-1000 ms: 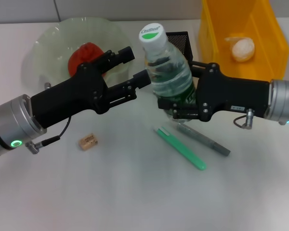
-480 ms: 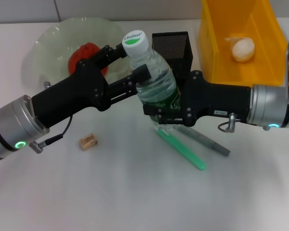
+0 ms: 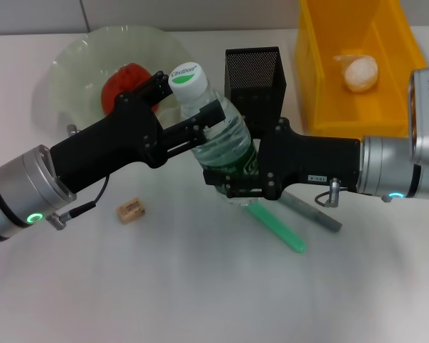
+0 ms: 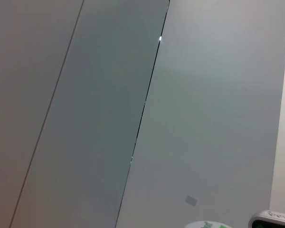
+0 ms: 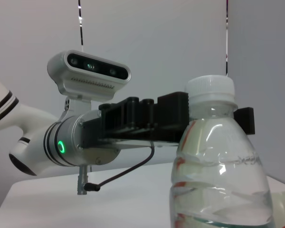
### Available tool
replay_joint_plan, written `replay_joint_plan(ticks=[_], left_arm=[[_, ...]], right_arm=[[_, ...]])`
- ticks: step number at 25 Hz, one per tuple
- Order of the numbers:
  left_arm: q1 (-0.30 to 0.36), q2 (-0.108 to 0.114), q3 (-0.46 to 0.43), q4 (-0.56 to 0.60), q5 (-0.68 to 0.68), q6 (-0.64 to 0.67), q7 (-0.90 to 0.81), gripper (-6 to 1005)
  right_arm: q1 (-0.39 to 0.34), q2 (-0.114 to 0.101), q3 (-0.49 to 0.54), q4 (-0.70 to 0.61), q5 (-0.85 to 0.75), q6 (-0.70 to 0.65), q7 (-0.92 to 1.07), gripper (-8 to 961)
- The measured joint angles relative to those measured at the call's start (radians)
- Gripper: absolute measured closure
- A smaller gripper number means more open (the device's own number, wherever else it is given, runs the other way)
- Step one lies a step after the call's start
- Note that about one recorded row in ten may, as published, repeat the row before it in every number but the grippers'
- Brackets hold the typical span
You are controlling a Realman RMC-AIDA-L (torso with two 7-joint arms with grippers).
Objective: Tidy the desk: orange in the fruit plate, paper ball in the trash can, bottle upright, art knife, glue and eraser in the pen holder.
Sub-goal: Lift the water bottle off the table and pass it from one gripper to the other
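The clear bottle (image 3: 218,136), white cap (image 3: 186,74) on top, leans toward the fruit plate. My right gripper (image 3: 232,184) is shut on its green-labelled lower part, close to the table. My left gripper (image 3: 186,98) is open, with one finger on each side of the bottle's shoulder. The right wrist view shows the bottle (image 5: 221,161) with the left gripper (image 5: 147,118) behind it. The orange (image 3: 125,78) lies in the fruit plate (image 3: 71,64). The paper ball (image 3: 360,73) sits in the yellow trash can (image 3: 322,78). The art knife (image 3: 275,225), glue (image 3: 311,212) and eraser (image 3: 129,209) lie on the table. The pen holder (image 3: 255,75) stands behind the bottle.
The white table (image 3: 200,286) stretches toward its front edge below both arms. The trash can fills the back right corner, and the fruit plate the back left. The left wrist view shows mostly grey wall panels, with the bottle cap (image 4: 206,224) at the picture's edge.
My right gripper has carried the bottle left and down, between the left gripper's fingers. The pen holder, partly covered before, now shows more. The left arm has barely shifted.
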Motion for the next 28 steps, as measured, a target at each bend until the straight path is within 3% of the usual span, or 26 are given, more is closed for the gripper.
replay_joint_plan(ticks=[28], left_arm=[[-0.014,-0.001,-0.001,0.000,0.000,-0.010,-0.001,204]], right_arm=[[0.004,0.001,-0.002,0.005,0.000,0.002,-0.003,153]])
